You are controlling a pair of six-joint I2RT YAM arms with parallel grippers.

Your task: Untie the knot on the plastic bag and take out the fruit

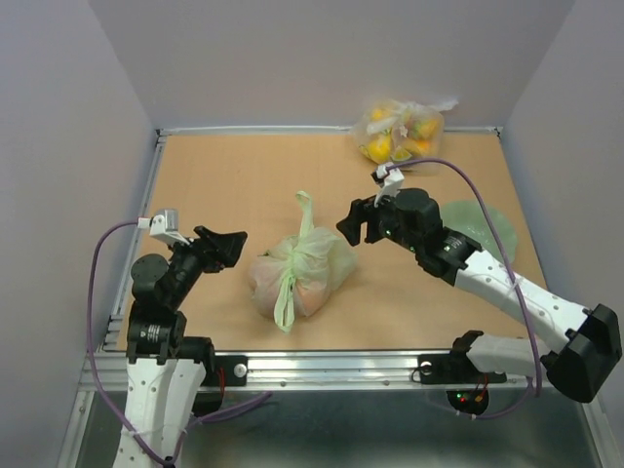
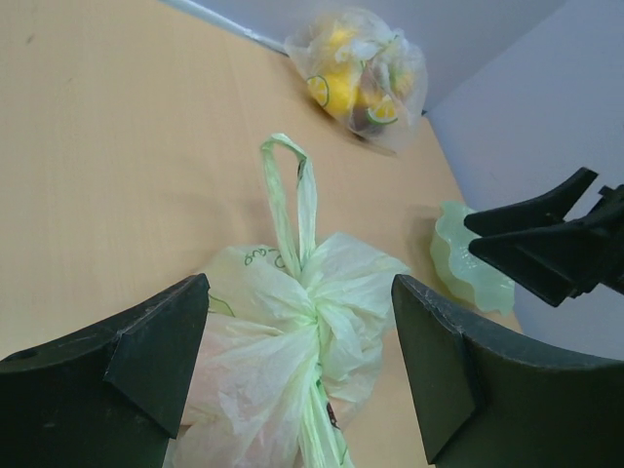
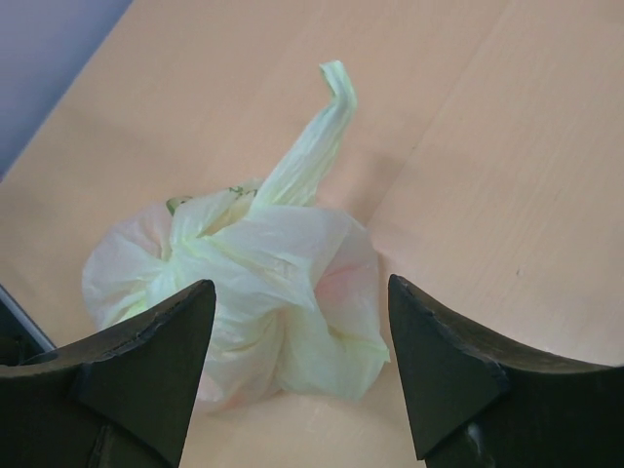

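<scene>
Left pincer (image 1: 230,250) jaws apart, just left of the plastic bag (image 1: 317,263), not touching. Right pincer (image 1: 351,230) jaws apart too, just right of bag, holding nothing. Bag sits on desk (image 1: 224,175), knot (image 2: 314,317) tied on top, fruit (image 3: 336,283) inside showing faint pink. Clear bag (image 1: 400,132) well behind it.

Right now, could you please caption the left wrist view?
Open left gripper frames the knotted plastic bag on the table.

Small printed mark (image 2: 257,255) on the plastic bag (image 2: 292,331), too blurred to read, nothing legible
</scene>
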